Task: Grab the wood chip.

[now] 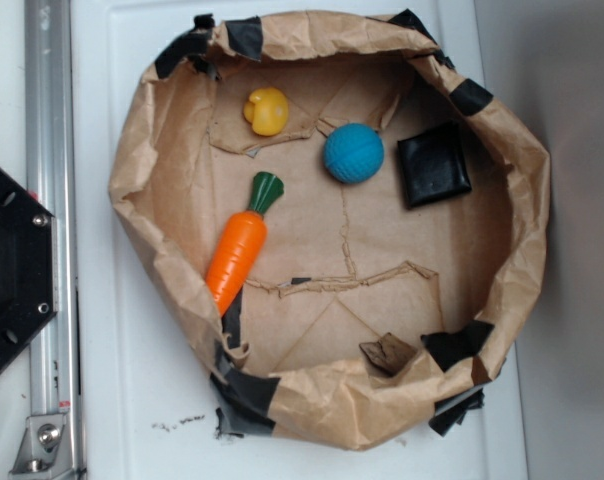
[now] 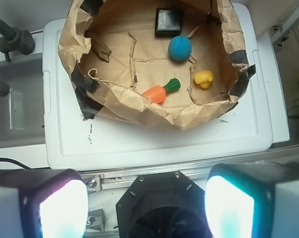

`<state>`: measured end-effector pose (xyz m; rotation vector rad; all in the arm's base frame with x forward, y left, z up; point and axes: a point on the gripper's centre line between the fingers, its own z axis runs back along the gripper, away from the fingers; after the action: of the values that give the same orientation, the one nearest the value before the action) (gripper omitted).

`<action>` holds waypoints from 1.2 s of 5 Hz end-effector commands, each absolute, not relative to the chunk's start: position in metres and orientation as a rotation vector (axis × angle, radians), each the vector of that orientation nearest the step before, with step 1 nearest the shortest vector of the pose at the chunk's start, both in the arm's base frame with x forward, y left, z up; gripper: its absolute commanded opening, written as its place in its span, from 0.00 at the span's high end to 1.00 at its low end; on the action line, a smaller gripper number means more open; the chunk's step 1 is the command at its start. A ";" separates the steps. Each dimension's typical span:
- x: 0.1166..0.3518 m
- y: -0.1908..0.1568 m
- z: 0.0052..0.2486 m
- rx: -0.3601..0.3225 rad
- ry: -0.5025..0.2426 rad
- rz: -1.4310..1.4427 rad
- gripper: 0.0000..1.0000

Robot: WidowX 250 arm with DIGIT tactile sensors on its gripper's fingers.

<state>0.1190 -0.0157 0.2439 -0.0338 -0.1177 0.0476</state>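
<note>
In the wrist view the gripper [image 2: 147, 206] sits at the bottom edge, its two pale, glowing fingers [image 2: 63, 208] spread wide apart with nothing between them — open and empty, high above the white plastic desk [image 2: 154, 144]. It does not appear in the exterior view.

Well ahead of the gripper stands a crumpled brown paper basin [image 2: 139, 106] patched with black tape [image 2: 82, 79] along its rim. The small, flat, jagged-edged dark brown wood chip [image 2: 101, 49] lies inside it, ahead and to the left of the gripper, close against the basin's left wall. In the exterior view the same wood chip [image 1: 387, 352] rests at the foot of the paper wall, just beside a black tape patch [image 1: 457, 343].

Nearest the gripper inside the basin is an orange plastic carrot with a green top [image 2: 161, 91], almost straight ahead. Beyond it and slightly right lies a small yellow plastic toy [image 2: 204, 78]; farther still a round blue ball [image 2: 179, 48], and behind that a black square pad [image 2: 169, 21] near the far wall — all well apart from the wood chip.
</note>
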 end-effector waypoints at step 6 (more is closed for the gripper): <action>0.260 -0.012 0.162 -0.075 -0.353 -0.345 0.00</action>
<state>0.2574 -0.0069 0.1503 -0.0888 -0.3160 -0.3504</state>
